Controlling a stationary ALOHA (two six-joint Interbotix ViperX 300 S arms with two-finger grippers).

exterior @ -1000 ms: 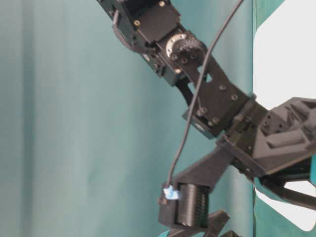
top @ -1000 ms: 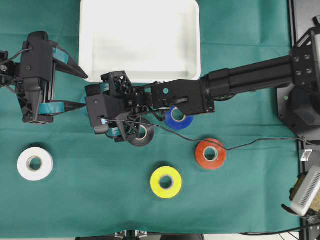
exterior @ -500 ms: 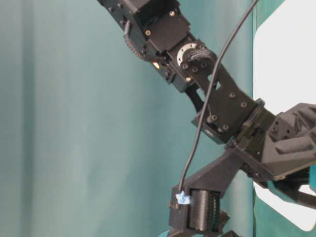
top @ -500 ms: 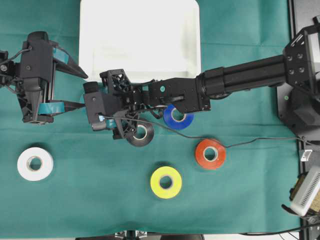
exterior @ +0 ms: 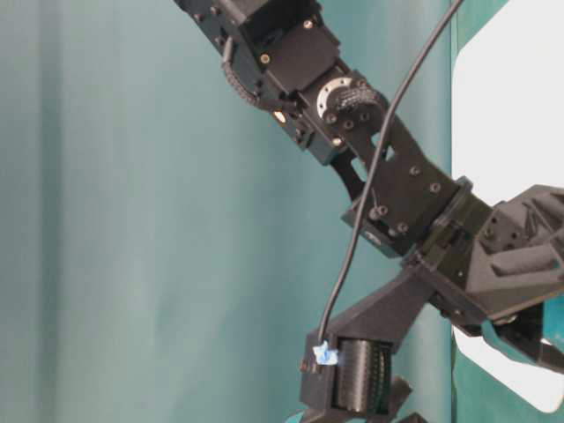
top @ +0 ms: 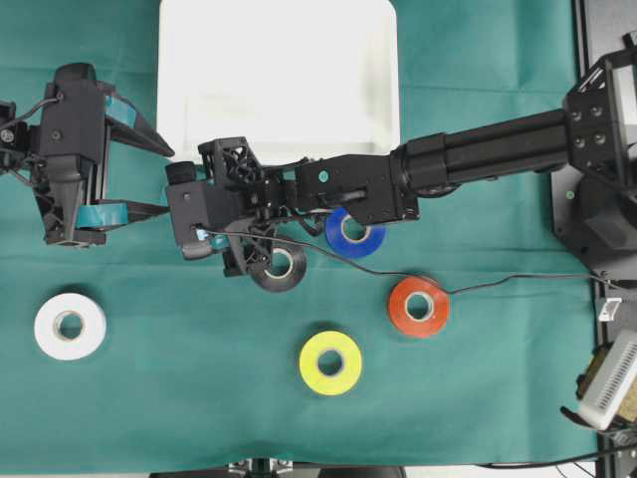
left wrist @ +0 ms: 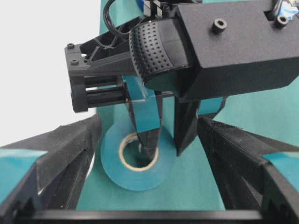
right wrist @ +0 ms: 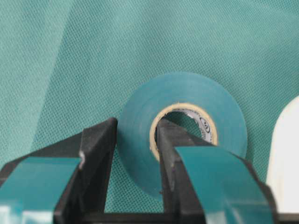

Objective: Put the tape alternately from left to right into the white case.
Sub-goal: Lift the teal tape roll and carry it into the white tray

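Note:
The teal tape [right wrist: 187,93] lies flat on the green cloth just beside the white case [top: 279,75]. My right gripper [right wrist: 135,140] has reached across to the left and is shut on the roll's wall, one finger in the core and the other outside. In the left wrist view the same teal tape [left wrist: 135,175] sits under the right gripper [left wrist: 166,147], between my left gripper's [left wrist: 149,122] wide-open fingers. From overhead the right gripper [top: 224,249] hides that roll. My left gripper [top: 164,181] stands open and holds nothing.
Black tape [top: 281,269] lies right under the right wrist, blue tape [top: 353,231] beneath the right forearm. Red tape [top: 418,306], yellow tape [top: 330,362] and white tape [top: 70,326] lie nearer the front. A thin cable [top: 498,284] crosses the cloth.
The right gripper's jaws have come together on the teal roll's wall, and the right arm has shifted slightly left. The left arm has not moved.

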